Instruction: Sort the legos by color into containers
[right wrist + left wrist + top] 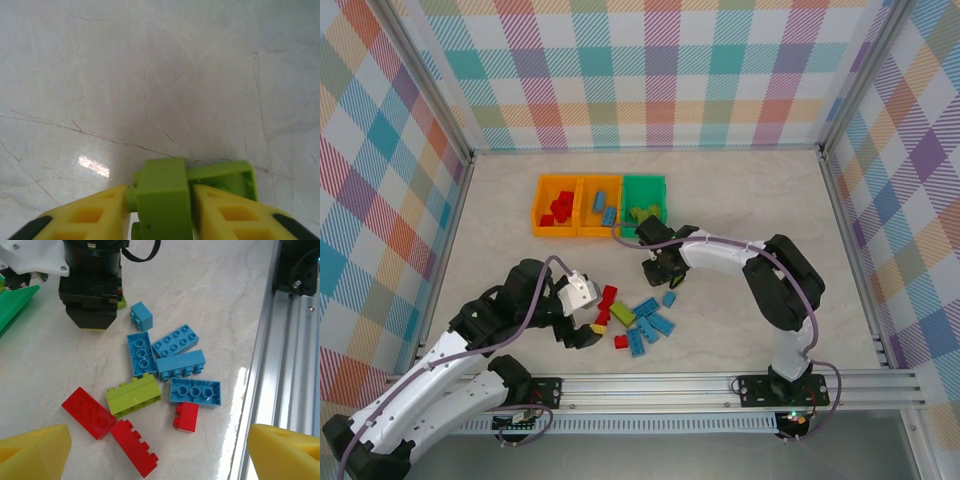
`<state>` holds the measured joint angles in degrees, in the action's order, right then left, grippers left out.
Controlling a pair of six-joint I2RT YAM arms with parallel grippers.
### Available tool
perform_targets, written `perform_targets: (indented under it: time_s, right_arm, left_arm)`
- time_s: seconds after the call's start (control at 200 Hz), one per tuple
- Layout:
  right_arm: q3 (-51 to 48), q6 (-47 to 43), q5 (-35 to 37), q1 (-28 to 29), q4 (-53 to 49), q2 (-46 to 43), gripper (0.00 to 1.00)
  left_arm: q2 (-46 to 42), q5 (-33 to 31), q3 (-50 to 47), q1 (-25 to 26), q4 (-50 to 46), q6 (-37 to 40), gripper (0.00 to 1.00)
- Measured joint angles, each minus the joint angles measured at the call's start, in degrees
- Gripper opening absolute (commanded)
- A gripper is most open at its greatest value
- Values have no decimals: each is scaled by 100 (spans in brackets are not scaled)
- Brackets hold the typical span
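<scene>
Nearest to me, I see my left arm lying low and bent, its left gripper (pixel 157 445) spread wide above the loose legos (pixel 638 318) on the table (pixel 740 200). Farther, my right arm folds at the elbow and reaches left. The right gripper (pixel 160 200), pointing down, clamps a lime green brick (pixel 160 182) just before the green bin (pixel 644 179).

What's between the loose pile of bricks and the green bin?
The right gripper, as the top view shows; the right wrist view shows it shut on a lime green lego.
</scene>
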<state>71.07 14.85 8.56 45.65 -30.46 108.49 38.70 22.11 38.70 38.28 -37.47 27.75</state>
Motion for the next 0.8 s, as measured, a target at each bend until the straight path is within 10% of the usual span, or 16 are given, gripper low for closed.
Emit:
perform_targets:
  time_s: [0.46, 0.8]
  right_arm:
    - [-79, 70, -70, -46, 177, -1252, 26]
    - [525, 55, -240, -151, 297, -195, 32]
  left_arm:
    - [168, -570, -101, 7, 459, -289, 97]
    - [48, -791, -181, 11, 485, -396, 98]
